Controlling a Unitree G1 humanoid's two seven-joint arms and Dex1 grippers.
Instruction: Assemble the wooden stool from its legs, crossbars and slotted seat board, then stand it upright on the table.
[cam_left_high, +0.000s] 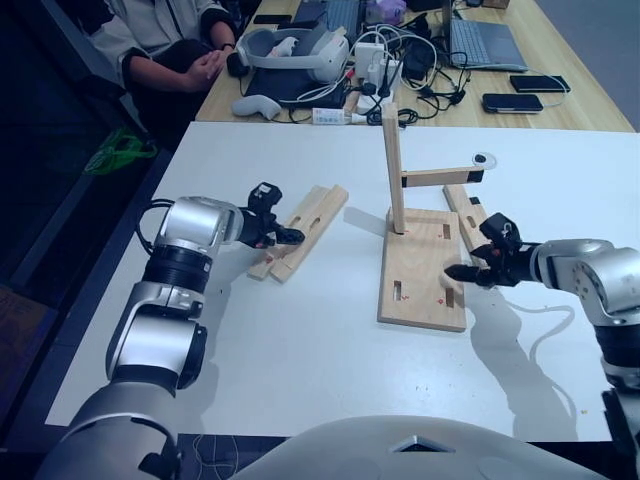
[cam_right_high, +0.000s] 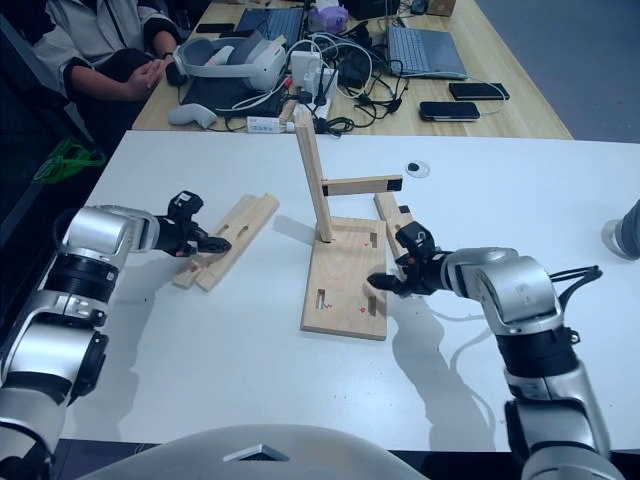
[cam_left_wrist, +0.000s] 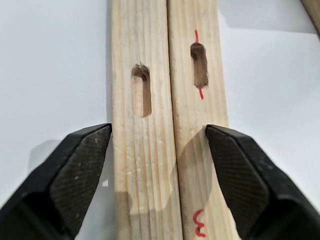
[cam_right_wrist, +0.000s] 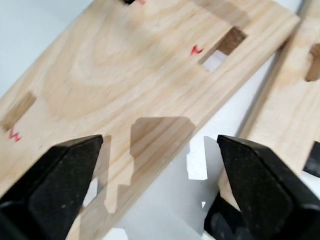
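The slotted seat board (cam_left_high: 422, 285) lies flat on the white table. One leg (cam_left_high: 392, 165) stands upright in a far slot, and a crossbar (cam_left_high: 440, 177) juts from it to the right. Another leg (cam_left_high: 466, 212) lies flat by the board's right side. Two more legs (cam_left_high: 308, 228) lie side by side to the left. My left gripper (cam_left_high: 285, 237) is open, its fingers (cam_left_wrist: 75, 170) straddling both of these slotted legs (cam_left_wrist: 145, 150) at their near end. My right gripper (cam_left_high: 468, 270) is open over the board's right edge (cam_right_wrist: 125, 75), by a near slot.
A wooden desk (cam_left_high: 560, 100) behind the table carries a headset (cam_left_high: 300, 50), cables, laptops and phones. A small round disc (cam_left_high: 485, 158) lies at the table's back right. A cable's shadow (cam_left_high: 548, 318) curls on the table near my right forearm.
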